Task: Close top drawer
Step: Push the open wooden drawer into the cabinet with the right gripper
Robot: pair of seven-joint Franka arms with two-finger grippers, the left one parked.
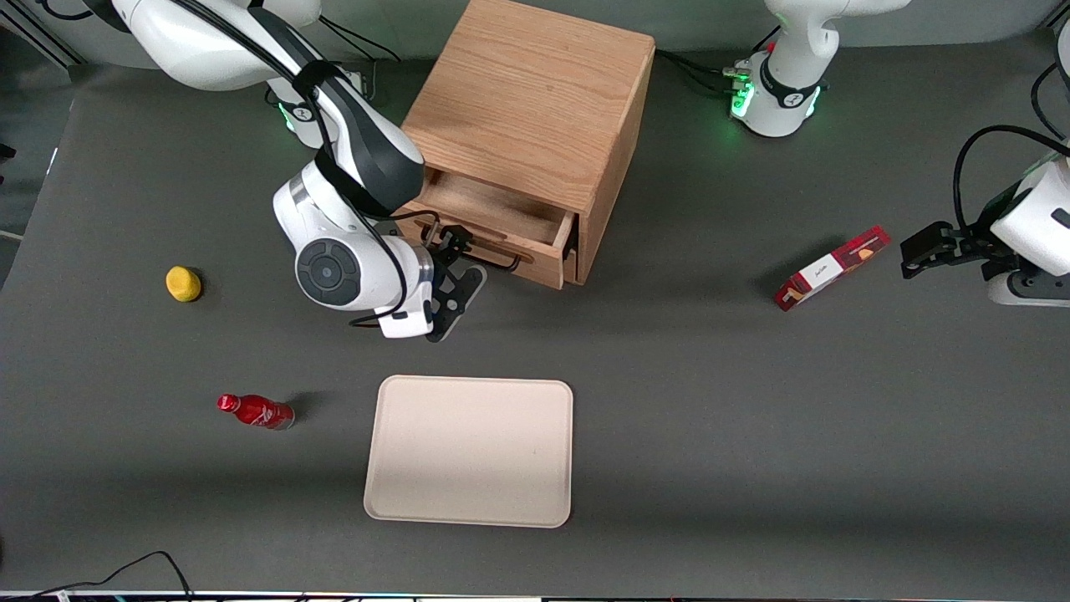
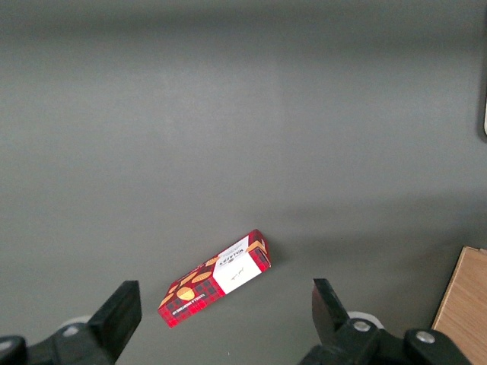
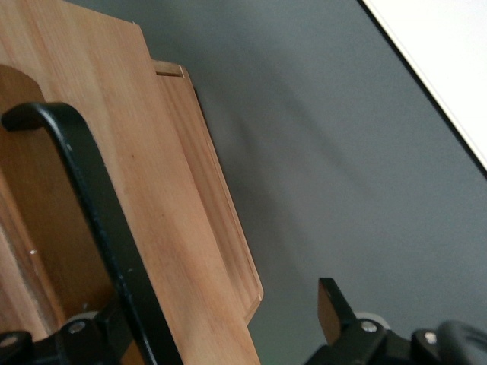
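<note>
The wooden cabinet (image 1: pixel 535 109) stands in the middle of the table, away from the front camera. Its top drawer (image 1: pixel 501 213) is pulled partly out and its plain wooden inside shows. The black wire handle (image 1: pixel 495 251) runs along the drawer front. My right gripper (image 1: pixel 458 261) is open at the drawer front, at the end toward the working arm. In the right wrist view the drawer front (image 3: pixel 152 198) lies between the open fingers (image 3: pixel 331 308). The black handle (image 3: pixel 91 190) passes close by the other finger. The gripper (image 3: pixel 221 312) holds nothing.
A beige tray (image 1: pixel 468 451) lies nearer the front camera than the cabinet; its edge shows in the right wrist view (image 3: pixel 449 68). A red bottle (image 1: pixel 255 411) and a yellow object (image 1: pixel 183 283) lie toward the working arm's end. A red box (image 1: pixel 832 267) lies toward the parked arm's end.
</note>
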